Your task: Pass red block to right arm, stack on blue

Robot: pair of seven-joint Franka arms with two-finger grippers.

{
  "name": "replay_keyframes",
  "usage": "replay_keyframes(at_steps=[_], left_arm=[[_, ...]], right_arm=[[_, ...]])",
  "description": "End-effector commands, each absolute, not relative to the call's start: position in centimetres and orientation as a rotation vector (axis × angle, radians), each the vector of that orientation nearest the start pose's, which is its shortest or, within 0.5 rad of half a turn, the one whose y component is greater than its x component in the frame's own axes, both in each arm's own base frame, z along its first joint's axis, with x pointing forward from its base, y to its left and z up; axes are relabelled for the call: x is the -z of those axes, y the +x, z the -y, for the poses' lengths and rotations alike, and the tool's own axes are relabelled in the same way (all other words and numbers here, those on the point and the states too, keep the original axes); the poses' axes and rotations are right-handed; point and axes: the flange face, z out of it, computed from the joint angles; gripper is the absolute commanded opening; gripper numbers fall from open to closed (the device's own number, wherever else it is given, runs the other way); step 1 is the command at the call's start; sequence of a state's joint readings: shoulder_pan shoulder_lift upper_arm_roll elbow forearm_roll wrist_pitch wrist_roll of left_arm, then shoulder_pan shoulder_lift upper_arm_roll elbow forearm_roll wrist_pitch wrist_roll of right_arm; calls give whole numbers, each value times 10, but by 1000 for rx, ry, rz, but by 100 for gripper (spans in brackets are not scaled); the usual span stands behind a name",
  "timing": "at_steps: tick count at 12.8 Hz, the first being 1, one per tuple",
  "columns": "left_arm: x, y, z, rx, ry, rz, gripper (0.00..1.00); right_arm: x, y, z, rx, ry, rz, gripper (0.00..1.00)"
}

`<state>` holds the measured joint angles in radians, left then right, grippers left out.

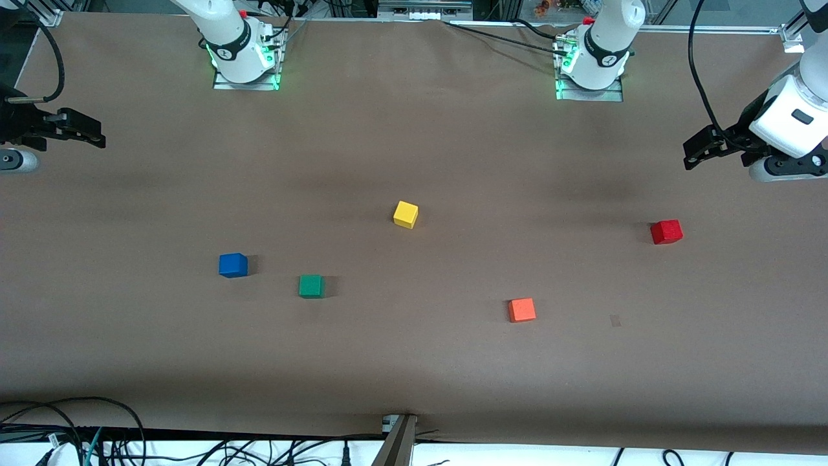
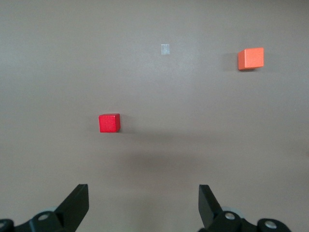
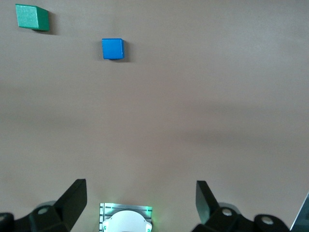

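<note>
The red block [image 1: 666, 231] [image 2: 109, 123] rests on the brown table toward the left arm's end. My left gripper [image 1: 691, 155] [image 2: 143, 188] hangs open and holds nothing, over bare table at that end, apart from the red block. Toward the right arm's end the blue cube [image 1: 233, 265] [image 3: 113, 49] sits on the table. The right arm waits with its gripper [image 1: 97, 138] [image 3: 140, 183] open and unloaded over the table edge at its own end, well clear of the blue cube.
A green cube [image 1: 311, 285] [image 3: 32, 17] lies beside the blue one. A yellow cube [image 1: 405, 214] sits mid-table and an orange-red cube [image 1: 521, 309] [image 2: 251, 58] lies nearer the front camera. The two arm bases [image 1: 244, 61] [image 1: 590, 68] stand along the table's edge farthest from the front camera.
</note>
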<state>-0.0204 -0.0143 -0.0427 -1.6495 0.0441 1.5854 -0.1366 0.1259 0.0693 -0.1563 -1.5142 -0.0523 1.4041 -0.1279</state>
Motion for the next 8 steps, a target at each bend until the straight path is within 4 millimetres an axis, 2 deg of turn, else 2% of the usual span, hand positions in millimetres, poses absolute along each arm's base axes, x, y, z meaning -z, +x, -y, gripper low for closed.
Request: replay_keyframes(at_steps=[1,4,6,8], left_arm=[[-593,554,32,-101,-3110,87,100],[-593,560,33,-123,-3109,80,100],[-585,564,31,-144,-3107,64,100],[-574,563,20,-213,-3099,82,100]], right_arm=[[-605,559,22,-282,-3184,164,100],[-605,559,22,-282,-3184,164,100],[-604,560,22,-285,-3184,164,100],[-604,560,22,-284,-3182,162,100]])
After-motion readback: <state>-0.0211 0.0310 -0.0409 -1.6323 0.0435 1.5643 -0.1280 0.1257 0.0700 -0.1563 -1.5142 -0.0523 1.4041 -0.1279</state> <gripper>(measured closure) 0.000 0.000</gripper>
